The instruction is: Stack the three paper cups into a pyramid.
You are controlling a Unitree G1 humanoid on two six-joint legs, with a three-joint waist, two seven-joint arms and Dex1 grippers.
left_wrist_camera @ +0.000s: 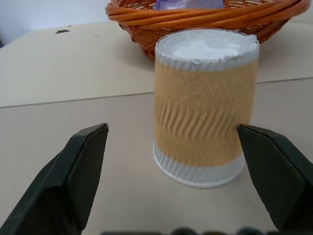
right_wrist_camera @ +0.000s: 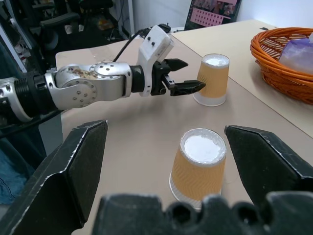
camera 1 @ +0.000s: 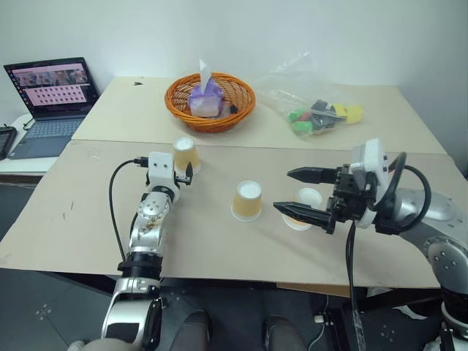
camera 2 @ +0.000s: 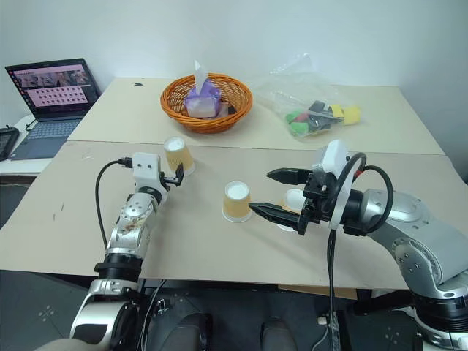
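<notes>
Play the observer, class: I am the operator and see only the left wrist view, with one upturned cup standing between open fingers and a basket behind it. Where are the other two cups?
Observer: A second cup stands upside down near the middle of the table, apart from the cup in your view.
Operator: And the third?
Observer: The third cup sits to the right of the second, partly hidden behind the right gripper.
Operator: Is that gripper holding anything?
Observer: No. It is open and empty, pointing toward the second cup.
</notes>
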